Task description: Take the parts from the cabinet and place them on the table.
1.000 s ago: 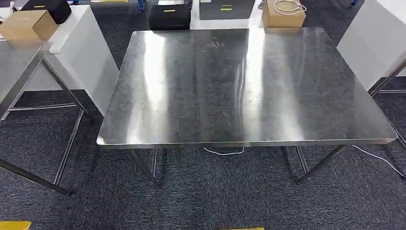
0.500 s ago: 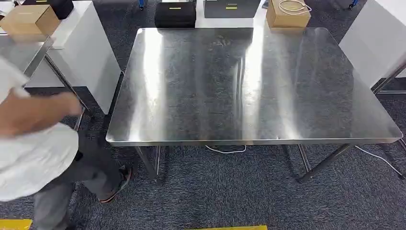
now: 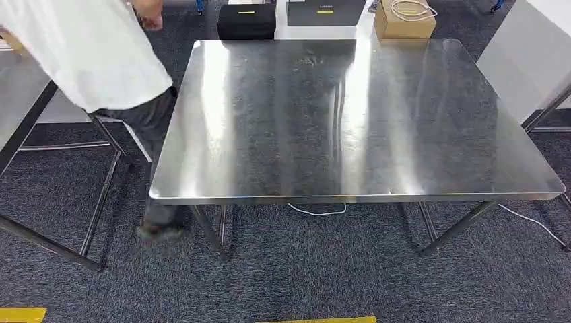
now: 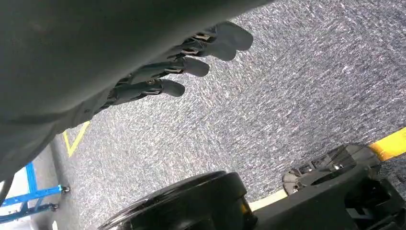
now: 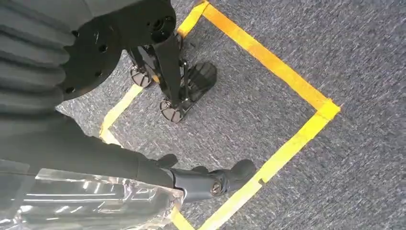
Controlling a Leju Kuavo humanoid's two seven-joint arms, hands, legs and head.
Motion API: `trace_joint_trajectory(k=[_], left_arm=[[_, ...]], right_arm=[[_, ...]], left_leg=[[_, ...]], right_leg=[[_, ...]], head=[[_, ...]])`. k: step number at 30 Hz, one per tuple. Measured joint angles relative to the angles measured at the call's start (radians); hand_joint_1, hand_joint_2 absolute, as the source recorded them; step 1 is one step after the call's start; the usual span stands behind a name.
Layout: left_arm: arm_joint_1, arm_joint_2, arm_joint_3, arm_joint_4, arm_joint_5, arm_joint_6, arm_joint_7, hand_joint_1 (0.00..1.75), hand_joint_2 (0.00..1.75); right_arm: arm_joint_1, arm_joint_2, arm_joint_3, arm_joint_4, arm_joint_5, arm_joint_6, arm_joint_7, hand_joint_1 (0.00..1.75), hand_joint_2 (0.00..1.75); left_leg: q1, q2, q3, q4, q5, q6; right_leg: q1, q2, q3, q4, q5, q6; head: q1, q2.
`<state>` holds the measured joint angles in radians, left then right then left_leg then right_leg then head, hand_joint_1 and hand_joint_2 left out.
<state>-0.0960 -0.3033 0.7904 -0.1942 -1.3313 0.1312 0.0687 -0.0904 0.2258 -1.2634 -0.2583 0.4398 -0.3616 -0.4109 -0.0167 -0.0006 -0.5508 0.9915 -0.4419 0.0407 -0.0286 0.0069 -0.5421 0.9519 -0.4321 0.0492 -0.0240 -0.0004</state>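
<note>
A bare steel table (image 3: 350,121) stands straight ahead in the head view, with nothing on its top. My right hand (image 5: 191,179) hangs low over the carpet and holds nothing. My left hand (image 4: 182,62) also hangs over the carpet, its fingers stretched out and apart with nothing in them.
A person in a white shirt (image 3: 87,54) walks at the table's near left corner, beside a second steel table (image 3: 20,87). Two black cases (image 3: 246,21) and a cardboard box (image 3: 404,20) sit behind the table. A white panel (image 3: 525,60) stands at right. Yellow tape (image 5: 282,72) marks the carpet.
The camera shifted slightly at first. A person came in at the near left and is still by the table's near left corner.
</note>
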Motion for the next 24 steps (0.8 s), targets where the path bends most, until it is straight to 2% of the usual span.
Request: trace_joint_trajectory(k=[1,2,3,4,5,6,7,8,9,10,11,12,13,14,15,16,17,18,20,21,22,23,24], left_arm=[[0.0,0.0,0.0,0.0,0.0,-0.003,0.0,0.0,0.0],[-0.001,0.0,0.0,0.0,0.0,-0.006,0.0,0.0,0.0],[-0.002,0.0,0.0,0.0,0.002,-0.006,0.001,0.0,0.0],[-0.003,0.0,0.0,0.0,0.002,-0.007,0.001,0.0,0.0],[-0.005,0.0,0.0,0.0,0.003,-0.007,0.001,0.0,0.0],[-0.008,0.0,0.0,0.0,0.003,-0.006,0.001,0.0,0.0],[-0.01,-0.001,0.0,0.0,0.003,-0.006,0.001,0.0,0.0],[-0.012,-0.001,0.0,0.0,0.003,-0.006,0.001,0.0,0.0],[-0.012,-0.001,0.0,0.0,0.004,-0.006,0.001,0.0,0.0],[-0.012,-0.001,0.0,0.0,0.005,-0.006,0.001,0.0,0.0],[-0.012,-0.001,0.001,0.0,0.006,-0.006,0.001,0.0,0.0],[-0.012,-0.001,0.001,0.0,0.006,-0.01,0.001,0.0,0.0],[-0.011,-0.001,0.001,0.0,0.005,-0.016,0.001,0.0,0.0],[-0.01,-0.001,0.001,0.0,0.0,-0.018,0.002,0.0,0.0],[-0.01,-0.001,0.0,0.0,-0.005,-0.019,0.002,0.0,0.0],[-0.01,0.001,0.0,0.0,-0.006,-0.023,0.002,0.0,0.0],[-0.01,0.003,0.0,0.0,-0.008,-0.025,0.002,0.0,0.0],[-0.009,0.005,0.0,0.0,-0.009,-0.026,0.002,0.0,0.0],[-0.007,0.01,0.0,0.0,-0.01,-0.028,0.003,0.0,0.0],[-0.006,0.013,0.0,0.0,-0.01,-0.029,0.003,0.0,0.0],[-0.007,0.014,0.0,0.0,-0.011,-0.03,0.003,0.0,0.0],[-0.007,0.014,0.0,0.0,-0.011,-0.033,0.005,0.0,0.0],[-0.007,0.017,0.0,0.0,-0.011,-0.035,0.01,0.0,0.0]], right_arm=[[0.0,0.0,0.0,0.0,0.0,0.004,-0.007,0.0,1.75],[0.0,0.0,0.001,0.0,0.002,0.004,-0.01,0.0,1.75],[0.0,0.002,0.002,0.0,0.003,0.006,-0.013,0.0,1.75],[0.0,0.002,0.004,0.001,0.005,0.007,-0.017,0.0,1.75],[0.0,0.004,0.008,0.001,0.007,0.01,-0.026,0.0,1.75],[-0.001,0.004,0.011,0.001,0.008,0.014,-0.029,0.0,1.75],[-0.001,0.002,0.013,0.001,0.008,0.015,-0.03,0.0,1.75],[-0.001,0.002,0.014,0.001,0.009,0.016,-0.03,0.0,1.75],[-0.001,0.002,0.015,0.001,0.01,0.016,-0.032,0.0,1.75],[0.001,0.002,0.016,0.001,0.013,0.017,-0.035,0.0,1.75],[0.003,0.001,0.016,0.001,0.016,0.019,-0.038,0.0,1.75],[0.004,0.001,0.016,0.001,0.016,0.024,-0.042,0.0,1.75],[0.004,0.0,0.018,0.001,0.019,0.025,-0.046,0.0,1.75],[0.003,-0.001,0.019,0.001,0.021,0.025,-0.047,0.0,1.75],[0.0,-0.002,0.021,0.001,0.023,0.025,-0.049,0.0,1.75],[-0.003,-0.001,0.024,0.001,0.024,0.025,-0.049,0.0,1.75],[-0.005,0.001,0.026,0.002,0.025,0.024,-0.049,0.0,1.75],[-0.005,0.003,0.028,0.002,0.025,0.024,-0.049,0.0,1.75],[-0.003,0.003,0.032,0.002,0.027,0.024,-0.047,0.0,1.75],[-0.002,0.005,0.034,0.003,0.028,0.024,-0.045,0.0,1.75],[-0.002,0.006,0.036,0.003,0.03,0.024,-0.044,0.0,1.75],[-0.001,0.006,0.038,0.004,0.038,0.021,-0.043,0.0,1.75],[-0.001,0.006,0.042,0.004,0.051,0.016,-0.037,0.0,1.75]], left_leg=[[0.0,0.0,0.0,0.0,0.0,0.0],[0.0,0.0,0.0,0.0,0.0,0.0],[-0.005,0.001,-0.005,0.012,-0.004,0.008],[-0.002,0.0,-0.005,0.007,-0.002,0.015],[0.001,0.0,-0.004,-0.003,0.004,0.022],[0.019,0.003,0.006,-0.024,0.02,0.028],[0.014,0.006,0.006,-0.029,0.024,0.031],[0.017,0.008,0.002,-0.029,0.027,0.035],[0.016,0.009,-0.002,-0.029,0.028,0.036],[0.016,0.01,-0.006,-0.028,0.03,0.035],[0.016,0.01,-0.01,-0.028,0.032,0.032],[0.017,0.009,-0.012,-0.027,0.034,0.028],[0.019,0.009,-0.014,-0.026,0.036,0.025],[0.021,0.009,-0.016,-0.023,0.037,0.021],[0.024,0.009,-0.019,-0.015,0.035,0.013],[0.023,0.01,-0.026,-0.004,0.033,0.003],[0.016,0.01,-0.033,0.008,0.024,-0.007],[0.016,0.011,-0.035,0.008,0.028,-0.013],[0.023,0.011,-0.035,0.009,0.034,-0.019],[0.03,0.011,-0.041,0.018,0.03,-0.024],[0.033,0.008,-0.05,0.044,-0.002,-0.029],[0.033,0.008,-0.074,0.104,-0.05,-0.034],[0.033,0.008,-0.108,0.188,-0.099,-0.038]], right_leg=[[0.0,0.0,0.0,0.0,0.0,0.0],[0.0,0.0,0.0,0.0,0.0,0.0],[-0.016,0.0,0.003,-0.008,0.007,0.011],[-0.021,0.0,0.003,-0.009,0.009,0.013],[-0.012,0.0,0.005,-0.015,0.012,0.018],[-0.002,-0.002,-0.005,-0.004,0.005,0.016],[-0.003,-0.005,-0.021,0.03,-0.021,0.006],[-0.002,-0.005,-0.055,0.1,-0.062,-0.006],[-0.002,-0.005,-0.1,0.195,-0.104,-0.013],[-0.003,-0.005,-0.14,0.281,-0.136,-0.014],[-0.002,-0.005,-0.165,0.338,-0.15,-0.008],[-0.004,-0.005,-0.158,0.331,-0.142,0.0],[-0.007,-0.005,-0.123,0.273,-0.119,0.012],[-0.012,-0.007,-0.071,0.181,-0.086,0.024],[-0.018,-0.011,-0.008,0.073,-0.055,0.035],[-0.021,-0.019,0.019,0.014,-0.048,0.032],[-0.012,-0.009,0.022,0.014,-0.037,0.014],[-0.011,-0.008,0.017,0.021,-0.035,0.0],[-0.007,-0.008,0.011,0.029,-0.031,-0.012],[-0.015,-0.007,0.008,0.027,-0.026,-0.021],[-0.012,-0.007,0.006,0.027,-0.023,-0.028],[-0.01,-0.007,0.001,0.027,-0.02,-0.035],[-0.006,-0.007,-0.005,0.027,-0.018,-0.039]], head=[[0.0,0.0],[0.0,0.0],[-0.001,0.0],[-0.003,0.0],[-0.003,0.0],[0.0,0.0],[-0.001,0.0],[0.004,0.0],[0.008,0.0],[0.006,0.0],[0.008,0.0],[0.006,0.0],[0.008,0.0],[0.008,0.0],[0.008,0.0],[0.011,0.0],[0.011,0.0],[0.006,0.0],[0.006,0.0],[0.006,0.0],[0.005,0.0],[0.004,0.0],[0.004,0.0]])
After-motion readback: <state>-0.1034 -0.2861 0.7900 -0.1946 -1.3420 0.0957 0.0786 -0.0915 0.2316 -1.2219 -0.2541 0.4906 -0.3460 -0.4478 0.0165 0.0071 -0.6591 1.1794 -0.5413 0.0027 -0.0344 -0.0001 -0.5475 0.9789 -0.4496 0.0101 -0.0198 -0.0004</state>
